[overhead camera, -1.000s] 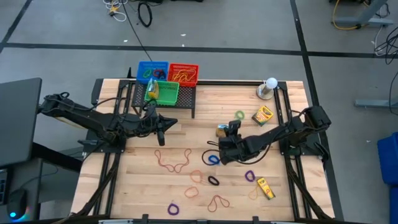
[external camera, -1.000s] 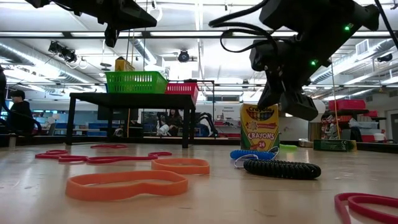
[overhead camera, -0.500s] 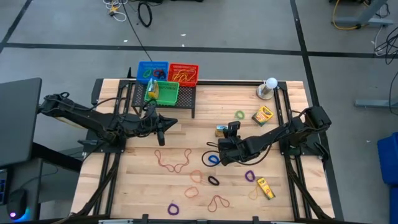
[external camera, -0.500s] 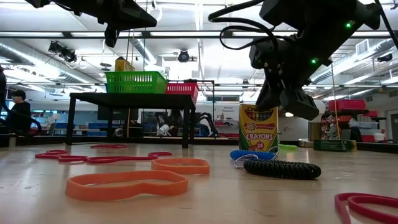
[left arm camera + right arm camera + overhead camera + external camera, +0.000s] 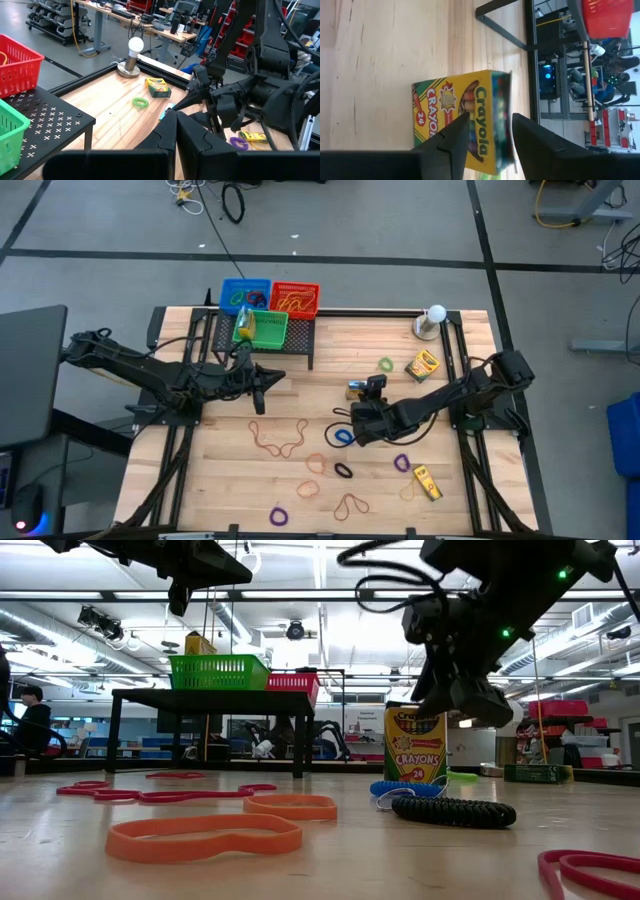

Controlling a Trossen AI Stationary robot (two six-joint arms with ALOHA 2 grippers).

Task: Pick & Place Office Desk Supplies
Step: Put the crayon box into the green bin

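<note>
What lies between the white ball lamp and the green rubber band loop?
Only bare wooden table between the white ball lamp and the green rubber band loop, as the high view shows.

Heads up, you can't see much of the pink band (image 5: pixel 590 870) in the low view, it runs off the corner. The right arm's bulk covers the top of the crayon box (image 5: pixel 416 745) there, and the right wrist view cuts that box (image 5: pixel 465 125) off behind the fingers (image 5: pixel 451 137). What's inside the blue basket (image 5: pixel 244 292) and red basket (image 5: pixel 295 298) looks like coloured rubber bands from above.
</note>
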